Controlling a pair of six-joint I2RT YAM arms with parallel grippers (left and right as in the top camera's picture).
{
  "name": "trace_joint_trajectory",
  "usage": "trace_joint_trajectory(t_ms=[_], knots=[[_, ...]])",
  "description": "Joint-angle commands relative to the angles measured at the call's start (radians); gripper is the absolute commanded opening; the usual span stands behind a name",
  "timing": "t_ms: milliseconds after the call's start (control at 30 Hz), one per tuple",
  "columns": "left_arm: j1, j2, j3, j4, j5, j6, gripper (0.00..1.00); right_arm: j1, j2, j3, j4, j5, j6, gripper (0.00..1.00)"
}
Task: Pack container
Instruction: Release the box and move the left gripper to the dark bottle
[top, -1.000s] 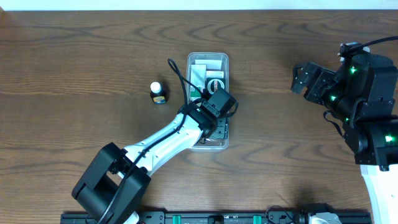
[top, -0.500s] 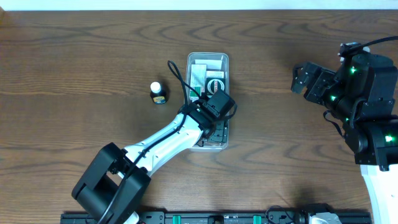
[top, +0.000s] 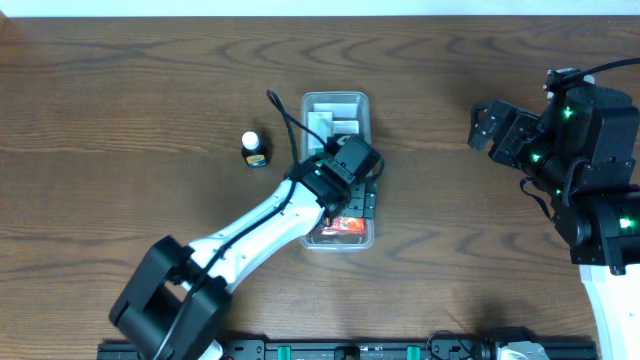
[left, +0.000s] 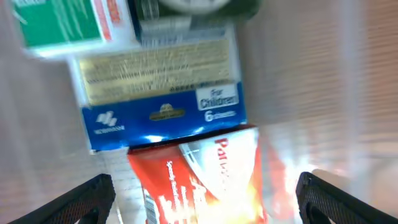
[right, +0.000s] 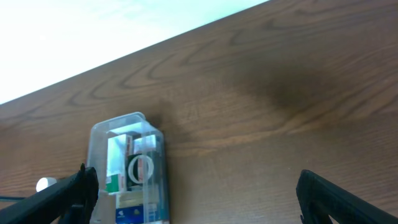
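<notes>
One container (top: 335, 96) on worktop (top: 120, 100); one bottle (top: 254, 149) near; left gripper (left: 208, 196) wide over several packs (left: 165, 106) inside; right gripper (right: 199, 196) wide, empty.

Bottle (top: 254, 150) lies L of container (top: 337, 97), w/ boxes (top: 323, 125) inside.

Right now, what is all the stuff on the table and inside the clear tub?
table: one, brown wood, under everything
container: one, clear, middle of the table
red packet: one, red and orange, in the container at the end nearest the robot
blue box: one, blue and cream, in the container next to the red packet
green boxes: two, green and white, in the container past the blue box
small bottle: one, dark with a white cap, on the table left of the container, not touching it
left gripper: one, black, open, over the container
right gripper: one, black, open, off to the right
</notes>
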Motion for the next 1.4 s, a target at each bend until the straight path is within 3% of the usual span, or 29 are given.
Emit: trace_joint_trajectory(t_ms=[0,233,433,600,667,867,1067,1367], knots=[[0.026,-0.110,0.069,-0.017,-0.037,0.085,0.95,-0.006,0.000,0.005,0.002,0.000,-0.005,0.99],[0.229,-0.218,0.074,-0.030,-0.061,0.219,0.95,-0.006,0.000,0.005,0.002,0.000,-0.005,0.99],[0.449,-0.145,0.074,-0.035,0.009,0.302,0.95,-0.006,0.000,0.005,0.002,0.000,-0.005,0.99],[0.545,-0.094,0.074,-0.002,0.011,0.343,0.90,-0.006,0.000,0.005,0.002,0.000,-0.005,0.99],[0.564,-0.080,0.074,0.003,0.011,0.346,0.82,-0.006,0.000,0.005,0.002,0.000,-0.005,0.99],[0.570,-0.032,0.072,0.005,0.034,0.353,0.81,-0.006,0.000,0.005,0.002,0.000,-0.005,0.99],[0.570,0.019,0.072,0.024,0.033,0.353,0.66,-0.006,0.000,0.005,0.002,0.000,-0.005,0.99],[0.570,0.033,0.072,0.059,0.033,0.354,0.52,-0.006,0.000,0.005,0.002,0.000,-0.005,0.99]])
